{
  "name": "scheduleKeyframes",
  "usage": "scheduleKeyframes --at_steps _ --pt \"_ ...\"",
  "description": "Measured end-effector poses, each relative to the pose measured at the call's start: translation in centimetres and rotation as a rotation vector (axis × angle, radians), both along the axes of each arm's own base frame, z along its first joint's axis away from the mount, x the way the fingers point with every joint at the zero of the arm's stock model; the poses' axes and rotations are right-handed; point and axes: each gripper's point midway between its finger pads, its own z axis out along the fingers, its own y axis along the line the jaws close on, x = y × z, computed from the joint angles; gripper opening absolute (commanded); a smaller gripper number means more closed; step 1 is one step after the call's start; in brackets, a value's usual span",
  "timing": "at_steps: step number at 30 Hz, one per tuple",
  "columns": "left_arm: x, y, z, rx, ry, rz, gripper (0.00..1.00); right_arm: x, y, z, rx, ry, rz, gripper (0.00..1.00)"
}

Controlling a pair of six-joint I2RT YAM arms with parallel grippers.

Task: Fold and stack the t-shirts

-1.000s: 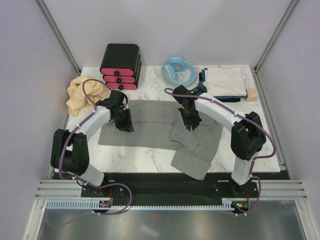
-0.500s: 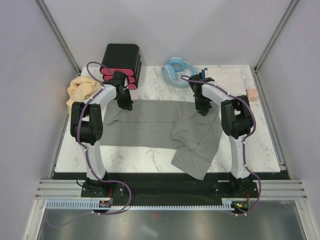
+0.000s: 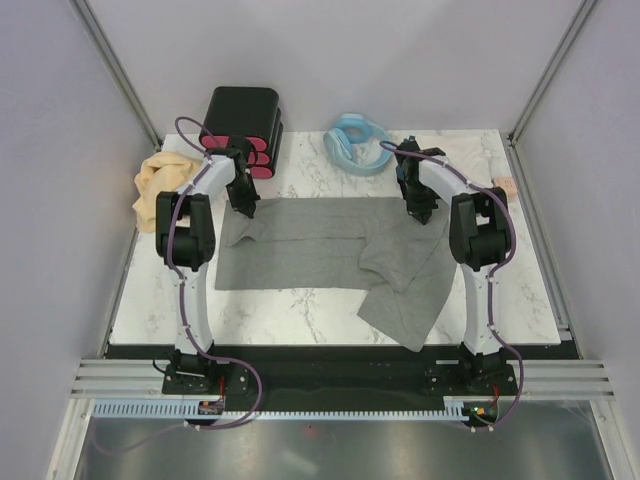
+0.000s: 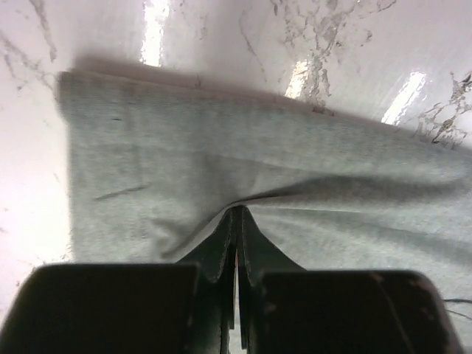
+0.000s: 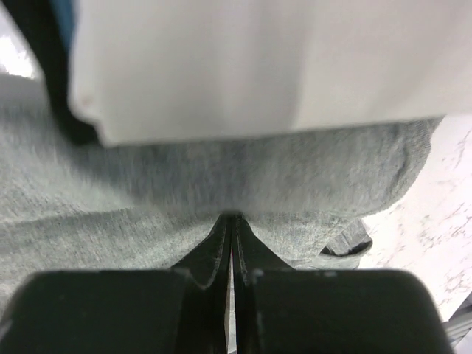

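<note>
1. From above, your left gripper and right gripper sit at the two far corners of the grey shirt. The shirt spreads from them toward the bases and is rumpled on the right.
2. At your left wrist, the fingers are pinched tight on a ridge of grey cloth. The cloth runs ahead of the tips to bare table.
3. At your right wrist, the fingers are likewise clamped on the grey shirt. A white shirt lies just beyond the tips.

Brightly, evenly lit from above, with soft, faint shadows. Streaks of glare on the table at the left wrist. Smeared, out-of-focus grey shirt at the right wrist.
</note>
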Motion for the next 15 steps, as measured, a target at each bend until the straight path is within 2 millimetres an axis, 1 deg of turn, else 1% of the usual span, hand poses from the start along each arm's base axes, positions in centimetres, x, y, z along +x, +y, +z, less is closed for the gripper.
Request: scheduleKeyframes --at_steps 4,6,8,10,12,14,15 --pt "-0.2 0.6 0.4 0.035 0.038 0.009 0.02 0.8 -1.2 0.0 0.003 0.01 -0.017 0.11" --pt "-0.3 0.8 0.6 0.05 0.053 0.011 0.02 1.0 -1.5 0.0 0.004 0.015 -0.018 0.16" --pt "-0.3 1.0 0.8 0.06 0.059 0.013 0.02 1.0 -1.5 0.0 0.009 0.028 -0.014 0.2" --pt "-0.3 1.1 0.9 0.062 0.062 0.014 0.02 1.0 -1.6 0.0 0.014 0.036 -0.007 0.22" --pt "-0.2 1.2 1.0 0.064 0.06 0.016 0.04 1.0 -1.5 0.1 0.025 0.039 -0.003 0.25" --pt "-0.1 1.3 1.1 0.066 0.058 0.017 0.07 1.0 -1.3 0.2 0.046 0.038 -0.002 0.26" --pt "-0.1 1.4 1.1 0.068 0.057 0.017 0.07 0.9 -1.1 0.2 0.061 0.036 -0.001 0.27"
